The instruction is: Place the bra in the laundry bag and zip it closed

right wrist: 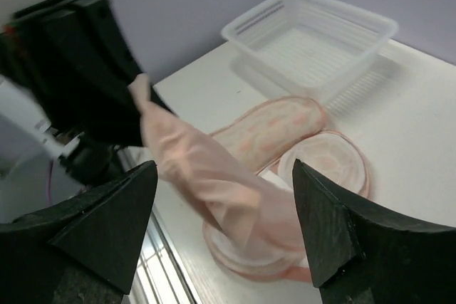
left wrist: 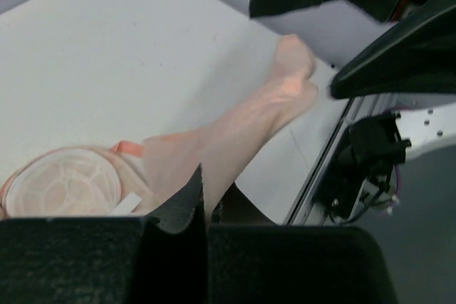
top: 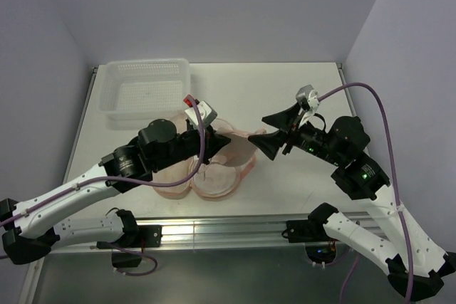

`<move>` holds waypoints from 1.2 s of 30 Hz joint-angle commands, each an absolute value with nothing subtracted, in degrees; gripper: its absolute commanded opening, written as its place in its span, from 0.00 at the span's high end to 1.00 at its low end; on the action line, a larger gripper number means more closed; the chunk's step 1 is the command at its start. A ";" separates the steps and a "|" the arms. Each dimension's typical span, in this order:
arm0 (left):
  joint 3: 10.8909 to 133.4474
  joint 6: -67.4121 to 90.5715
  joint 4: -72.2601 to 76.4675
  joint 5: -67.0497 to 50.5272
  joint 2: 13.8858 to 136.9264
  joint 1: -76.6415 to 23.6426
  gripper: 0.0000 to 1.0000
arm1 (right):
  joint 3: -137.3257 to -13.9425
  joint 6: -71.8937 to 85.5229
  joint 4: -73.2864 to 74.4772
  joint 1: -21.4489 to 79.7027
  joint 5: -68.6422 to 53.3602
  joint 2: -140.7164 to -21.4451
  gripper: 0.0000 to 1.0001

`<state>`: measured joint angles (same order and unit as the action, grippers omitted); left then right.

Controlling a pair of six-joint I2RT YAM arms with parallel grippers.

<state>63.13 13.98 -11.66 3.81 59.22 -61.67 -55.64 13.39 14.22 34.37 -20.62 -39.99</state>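
The pale peach bra (right wrist: 214,176) is stretched in the air between my two grippers. My left gripper (left wrist: 206,201) is shut on one end of it, above the laundry bag (top: 217,179). The bra's far end (left wrist: 292,69) lies between the spread fingers (left wrist: 399,55) of my right gripper (right wrist: 224,169), which is open and not pinching it. The bag lies open on the table, with its printed lid (right wrist: 274,129) and round mesh-lined lobes (right wrist: 328,165) showing. In the top view, the bra (top: 242,134) runs from my left gripper (top: 205,144) to my right gripper (top: 261,133).
A white plastic lattice basket (top: 146,90) stands at the back left, just behind the bag. The table's near edge and metal rail (top: 228,229) run close in front of the bag. The right half of the table (top: 320,97) is bare.
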 commanded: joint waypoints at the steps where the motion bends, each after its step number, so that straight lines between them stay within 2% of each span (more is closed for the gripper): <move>1: 65.04 10.90 -20.56 -1.57 56.78 -60.74 1.00 | -61.16 3.18 16.25 34.63 -35.40 -40.33 0.16; 10: 63.37 10.46 -20.92 -7.20 53.52 -59.15 1.00 | -67.94 -1.59 20.57 35.07 -51.05 -47.89 0.06; 20: 63.46 10.55 -18.46 -10.81 55.72 -57.48 1.00 | -65.92 -1.32 18.81 44.73 -42.37 -54.14 0.05; 23: 63.28 10.37 -18.37 -11.34 55.37 -57.13 1.00 | -65.31 -0.62 17.41 45.61 -40.78 -56.07 0.13; 24: 63.37 10.37 -18.54 -11.25 55.37 -57.13 1.00 | -65.04 -0.35 16.97 45.70 -39.74 -56.42 0.28; 26: 63.72 10.20 -19.59 -10.11 55.20 -57.13 1.00 | -64.25 -0.18 15.74 45.97 -38.76 -56.60 0.43; 27: 63.81 10.20 -19.86 -9.50 55.20 -57.13 1.00 | -63.99 0.52 15.12 45.97 -38.41 -56.51 0.54; 29: 63.55 9.93 -19.69 -9.05 54.23 -57.04 1.00 | -63.37 1.93 14.42 45.97 -37.62 -56.43 0.65; 30: 63.54 9.93 -19.60 -8.97 53.97 -57.04 1.00 | -63.28 2.02 14.59 45.97 -37.27 -56.43 0.77; 32: 63.90 9.76 -20.12 -8.27 53.53 -57.04 1.00 | -63.19 2.46 14.85 45.97 -36.48 -56.69 0.87; 33: 63.98 9.67 -20.39 -7.13 53.35 -57.04 1.00 | -63.28 2.63 15.03 45.97 -36.21 -56.86 0.98; 36: 64.60 9.67 -21.70 -2.66 53.17 -57.04 0.75 | -63.11 4.48 14.68 46.05 -35.42 -57.22 1.00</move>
